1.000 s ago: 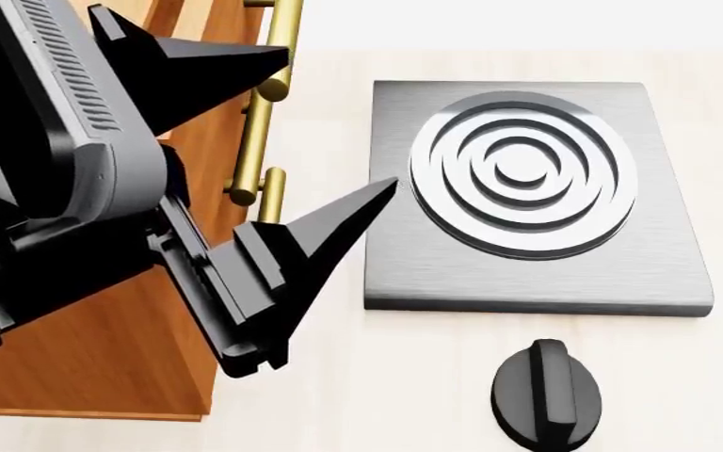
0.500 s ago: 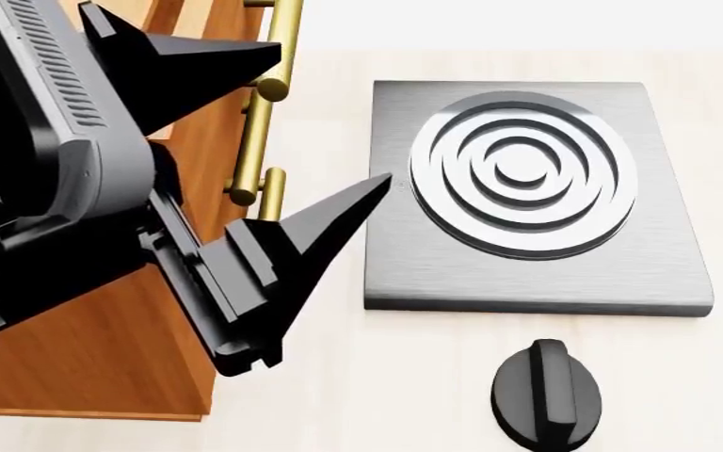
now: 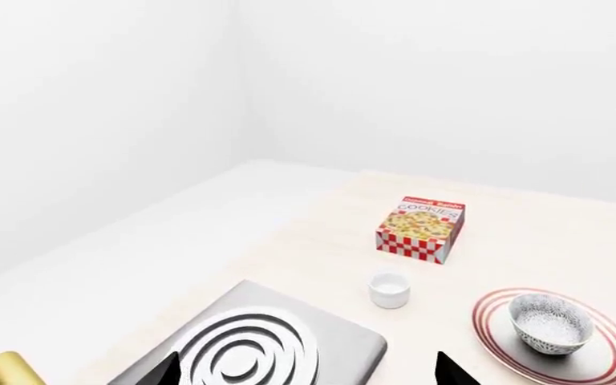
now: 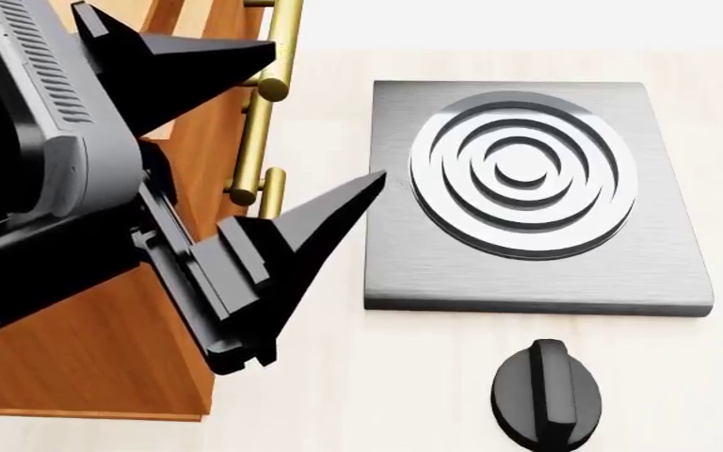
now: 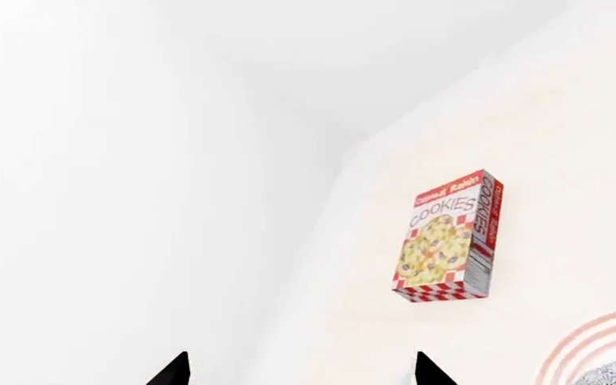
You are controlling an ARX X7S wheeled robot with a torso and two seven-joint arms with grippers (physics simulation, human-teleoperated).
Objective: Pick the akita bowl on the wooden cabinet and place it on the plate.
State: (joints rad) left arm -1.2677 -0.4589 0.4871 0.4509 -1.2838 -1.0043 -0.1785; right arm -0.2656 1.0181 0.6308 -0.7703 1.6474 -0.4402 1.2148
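A grey-blue speckled akita bowl [image 3: 550, 322] sits upright on the red-ringed plate [image 3: 609, 358], seen far off in the left wrist view. A sliver of that plate [image 5: 592, 346] shows in the right wrist view. My left gripper [image 4: 327, 115] hangs open and empty beside the wooden cabinet [image 4: 86, 358], close to the head camera and well short of the plate. Its fingertips [image 3: 449, 372] frame the stove. The arm hides most of the cabinet, and no bowl shows on it. My right gripper [image 5: 299, 370] is open, nothing between its tips; it is outside the head view.
A steel stove plate [image 4: 663, 264] with concentric rings lies right of the cabinet, a black knob [image 4: 546, 395] in front of it. Brass handles [image 4: 257, 151] line the cabinet front. A small white cup [image 3: 390, 289] and a cookies box [image 3: 422, 228] stand beyond the stove.
My left arm has drifted slightly left and back in the head view, with the gripper still open and empty. Nothing else has moved.
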